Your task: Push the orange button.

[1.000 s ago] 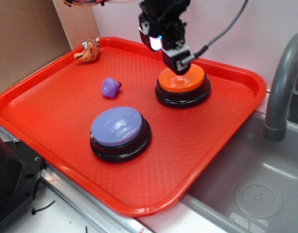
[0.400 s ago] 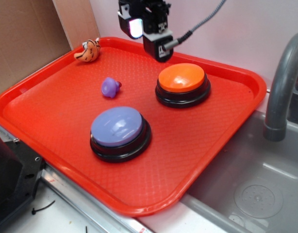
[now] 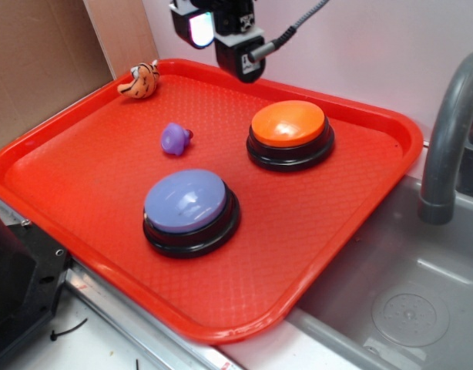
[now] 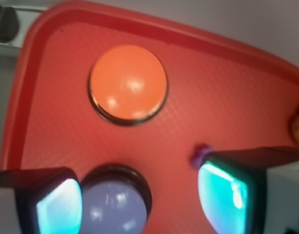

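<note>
The orange button [image 3: 289,123] has a smooth orange dome on a black ring and sits at the back right of the red tray [image 3: 82,154]. In the wrist view the orange button [image 4: 128,83] lies well ahead of the fingers, untouched. My gripper [image 3: 240,65] hangs in the air above the tray's back edge, up and to the left of the orange button, apart from it. In the wrist view my gripper [image 4: 140,197] is open, its jaws wide apart with nothing held between them.
A lavender-blue button [image 3: 189,204] stands at the tray's front middle and shows between the jaws as the lavender-blue button [image 4: 113,207]. A small purple toy [image 3: 175,139] and a striped orange toy [image 3: 139,81] lie further back. A grey sink [image 3: 406,301] and faucet [image 3: 444,146] are right.
My gripper has lifted off the orange button's dome and moved up and to the left, away from it. The button and the other things stayed in place.
</note>
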Controlling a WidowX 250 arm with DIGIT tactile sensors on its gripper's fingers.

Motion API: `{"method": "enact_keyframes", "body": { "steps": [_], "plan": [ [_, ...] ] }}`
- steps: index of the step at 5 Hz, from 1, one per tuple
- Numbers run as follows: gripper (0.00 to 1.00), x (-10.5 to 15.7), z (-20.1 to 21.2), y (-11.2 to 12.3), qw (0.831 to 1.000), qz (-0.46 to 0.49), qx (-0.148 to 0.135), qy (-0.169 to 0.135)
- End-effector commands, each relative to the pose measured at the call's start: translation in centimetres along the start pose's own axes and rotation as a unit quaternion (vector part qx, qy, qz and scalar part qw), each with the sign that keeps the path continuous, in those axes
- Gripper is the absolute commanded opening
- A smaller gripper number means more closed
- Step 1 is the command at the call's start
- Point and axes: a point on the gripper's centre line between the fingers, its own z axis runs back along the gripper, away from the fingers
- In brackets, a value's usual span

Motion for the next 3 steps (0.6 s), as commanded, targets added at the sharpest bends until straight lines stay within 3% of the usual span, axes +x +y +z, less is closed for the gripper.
{"method": "enact_keyframes", "body": {
  "steps": [1, 3],
  "plan": [
    [1.0, -0.56, 3.72, -0.15, 0.998, 0.037, -0.006, -0.056],
    [1.0, -1.47, 4.65, -0.29, 0.998, 0.033, -0.009, -0.059]
  ]
}}
